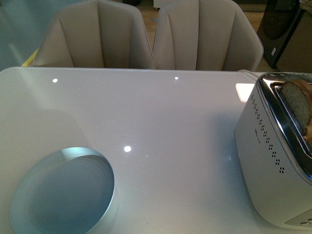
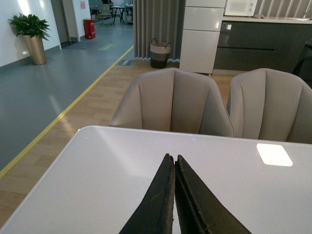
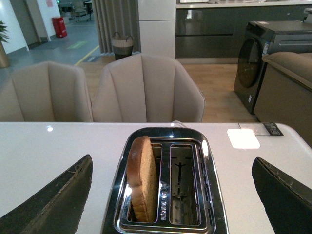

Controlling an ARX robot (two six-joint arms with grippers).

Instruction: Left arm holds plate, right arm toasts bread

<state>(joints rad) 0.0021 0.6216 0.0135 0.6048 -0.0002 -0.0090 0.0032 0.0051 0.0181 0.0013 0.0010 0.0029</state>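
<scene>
The pale blue plate lies on the white table at the front left, with no gripper on it. A slice of brown bread stands upright in one slot of the white and chrome toaster at the right. From the right wrist view the bread fills one slot of the toaster and the other slot is bare. My right gripper hangs open above the toaster, one finger on each side. My left gripper is shut on nothing above the bare table. Neither arm appears in the front view.
Two beige chairs stand along the table's far edge. Bright light patches lie on the tabletop near the toaster. Beyond are a washing machine, cabinets and a basket.
</scene>
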